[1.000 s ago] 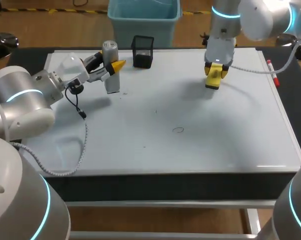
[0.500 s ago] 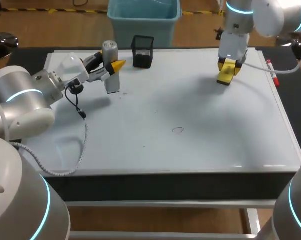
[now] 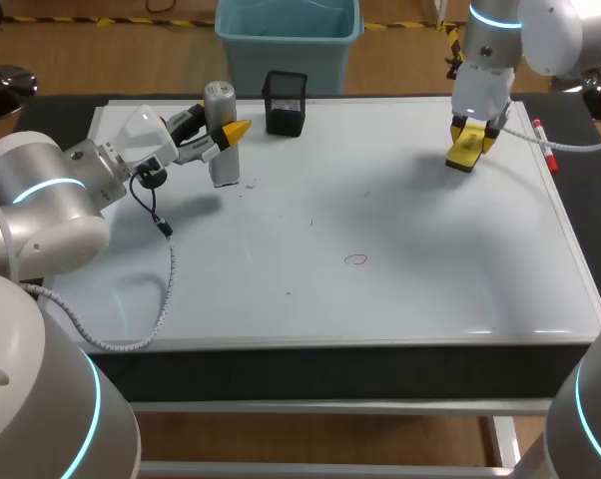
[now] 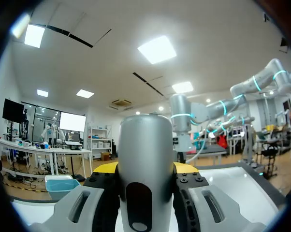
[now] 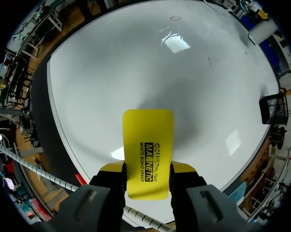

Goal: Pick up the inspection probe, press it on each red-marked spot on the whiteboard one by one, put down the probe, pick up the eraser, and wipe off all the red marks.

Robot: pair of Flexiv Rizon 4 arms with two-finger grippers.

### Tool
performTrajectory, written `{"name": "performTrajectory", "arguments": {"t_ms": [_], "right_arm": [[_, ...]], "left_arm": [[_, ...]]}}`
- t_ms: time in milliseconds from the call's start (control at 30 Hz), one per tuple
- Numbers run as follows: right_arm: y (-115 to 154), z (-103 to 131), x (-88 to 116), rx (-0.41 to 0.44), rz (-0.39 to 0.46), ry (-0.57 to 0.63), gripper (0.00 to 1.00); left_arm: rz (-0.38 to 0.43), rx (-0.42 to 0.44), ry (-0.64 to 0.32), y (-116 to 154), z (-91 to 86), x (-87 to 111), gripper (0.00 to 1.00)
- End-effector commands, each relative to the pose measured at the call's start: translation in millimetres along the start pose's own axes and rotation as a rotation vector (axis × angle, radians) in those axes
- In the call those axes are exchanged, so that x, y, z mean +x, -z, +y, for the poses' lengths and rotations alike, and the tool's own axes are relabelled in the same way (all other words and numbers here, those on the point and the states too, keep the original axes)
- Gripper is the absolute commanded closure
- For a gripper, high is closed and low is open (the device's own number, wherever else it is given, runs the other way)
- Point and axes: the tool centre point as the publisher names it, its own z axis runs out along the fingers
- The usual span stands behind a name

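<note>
Key relation: the red mark (image 3: pixel 355 259) lies well ahead of the right pincer (image 3: pixel 468 146), far across bare whiteboard (image 3: pixel 430 289), roughly in line with the fingers.
Right pincer: clamped on the eraser (image 5: pixel 148 145) from both sides, hanging just over the board's far right part.
Eraser axis: its long side runs out along the fingers, past the tips, towards the mark.
Left pincer (image 3: pixel 224 137): closed on the probe (image 4: pixel 146 159), which stands upright; I cannot tell if its foot touches the board.
Nearer arm: the right one, by a little, I judge; the mark sits between the two pincers.
Surface: flat, glossy, smooth; a wipe should slide easily.
Room: a marker (image 3: pixel 544 146) lies just beside the right pincer at the board's edge; a mesh cup (image 3: pixel 286 102) stands beside the probe.
</note>
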Motion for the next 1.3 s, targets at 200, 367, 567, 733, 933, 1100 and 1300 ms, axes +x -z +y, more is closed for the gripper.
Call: {"name": "performTrajectory", "arguments": {"t_ms": [200, 367, 567, 733, 933, 1100, 1300], "right_arm": [[4, 3, 2, 0.007, 0.002, 0.001, 1.00], [4, 3, 2, 0.007, 0.002, 0.001, 1.00], [4, 3, 2, 0.007, 0.002, 0.001, 1.00], [4, 3, 2, 0.007, 0.002, 0.001, 1.00], [4, 3, 2, 0.007, 0.002, 0.001, 1.00], [4, 3, 2, 0.007, 0.002, 0.001, 1.00], [4, 3, 2, 0.007, 0.002, 0.001, 1.00]], "left_arm": [[-0.004, 0.000, -0.001, -1, -1.1, 0.7, 1.00], [-0.004, 0.000, -0.001, -1, -1.1, 0.7, 1.00], [-0.004, 0.000, -0.001, -1, -1.1, 0.7, 1.00], [0.082, 0.005, 0.004, -28, 6.2, 36.6, 1.00], [0.163, 0.041, 0.021, -62, 12.0, 79.3, 1.00], [0.212, 0.036, 0.040, -89, 19.6, 109.7, 1.00], [0.284, 0.050, 0.067, -112, 30.5, 147.8, 1.00]]}}
